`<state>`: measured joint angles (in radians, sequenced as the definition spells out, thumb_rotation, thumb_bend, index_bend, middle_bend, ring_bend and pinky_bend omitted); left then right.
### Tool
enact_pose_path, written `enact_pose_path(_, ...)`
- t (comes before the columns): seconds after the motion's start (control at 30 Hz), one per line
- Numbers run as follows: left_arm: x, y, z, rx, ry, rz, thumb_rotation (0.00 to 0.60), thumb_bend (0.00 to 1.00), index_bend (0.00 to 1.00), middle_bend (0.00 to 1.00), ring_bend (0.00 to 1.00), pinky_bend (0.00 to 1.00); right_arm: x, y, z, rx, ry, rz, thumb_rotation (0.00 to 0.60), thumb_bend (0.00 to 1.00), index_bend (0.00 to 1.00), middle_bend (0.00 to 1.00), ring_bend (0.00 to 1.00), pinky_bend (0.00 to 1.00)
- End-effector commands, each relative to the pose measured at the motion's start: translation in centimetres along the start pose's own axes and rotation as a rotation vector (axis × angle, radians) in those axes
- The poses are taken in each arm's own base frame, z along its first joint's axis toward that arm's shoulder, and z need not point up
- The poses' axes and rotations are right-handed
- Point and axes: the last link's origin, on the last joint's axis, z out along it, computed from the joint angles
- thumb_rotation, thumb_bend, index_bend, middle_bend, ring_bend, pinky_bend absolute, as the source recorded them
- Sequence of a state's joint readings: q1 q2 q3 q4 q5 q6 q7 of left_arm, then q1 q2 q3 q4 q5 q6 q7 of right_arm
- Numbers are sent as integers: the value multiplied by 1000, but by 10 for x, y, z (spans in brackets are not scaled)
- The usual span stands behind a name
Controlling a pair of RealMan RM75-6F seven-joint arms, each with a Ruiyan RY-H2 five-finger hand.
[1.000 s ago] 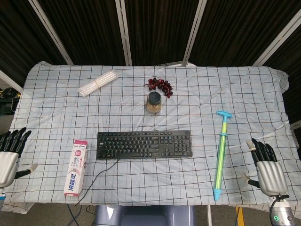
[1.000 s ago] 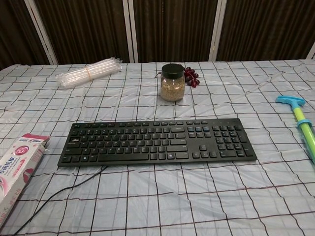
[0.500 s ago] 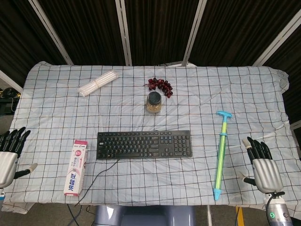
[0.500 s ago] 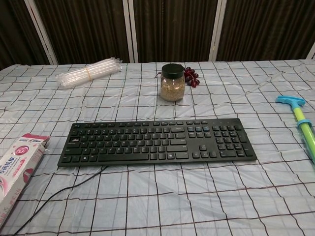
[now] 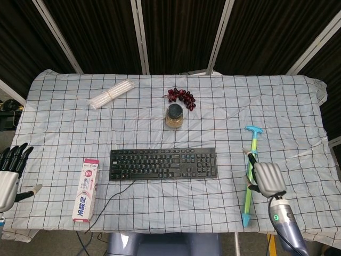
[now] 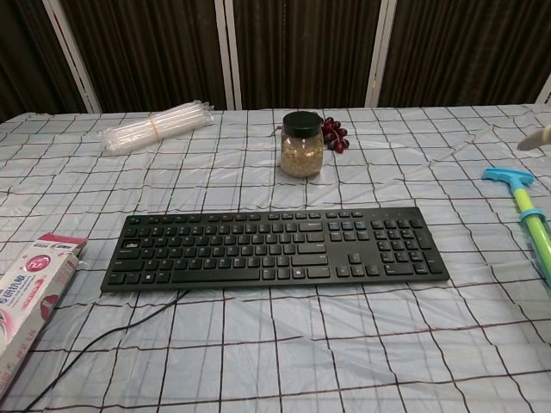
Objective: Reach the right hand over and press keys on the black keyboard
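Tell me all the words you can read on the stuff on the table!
Pink and white box: big blue characters run along its side, too blurred to read for sure.
Black keyboard: the keys have white letters, too small to read.
Jar: no label to see.
Green and blue pump toy: no words to see.

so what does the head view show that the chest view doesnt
Only the head view shows both hands: the left hand at the table's left edge, the right hand over the green water pump. The chest view alone gives a low side look at the jar; only a fingertip shows there. Both share the black keyboard, toothpaste box and grapes.
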<state>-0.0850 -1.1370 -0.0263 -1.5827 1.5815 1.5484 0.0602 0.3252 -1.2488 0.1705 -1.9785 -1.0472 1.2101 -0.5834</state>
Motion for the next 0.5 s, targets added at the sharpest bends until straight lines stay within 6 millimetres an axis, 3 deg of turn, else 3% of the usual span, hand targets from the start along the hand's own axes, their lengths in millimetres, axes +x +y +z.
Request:
enact_pose_path(0.03,0,0,0,1,-3,-4,600,64,0,0,0,0,-14,-60,21,69,-106,26,600,444,102,895,875,766)
enact_pose_path(0.27,0,-2,1,7,-16,-25,600,64,0,0,0,0,-44,-97,36,46,-192,39,600,484,110,920,899,784)
enact_pose_path(0.5,0,-3,2,12,-25,-39,600,64,0,0,0,0,-56,-120,43,42,-221,40,600,503,118,931,908,791)
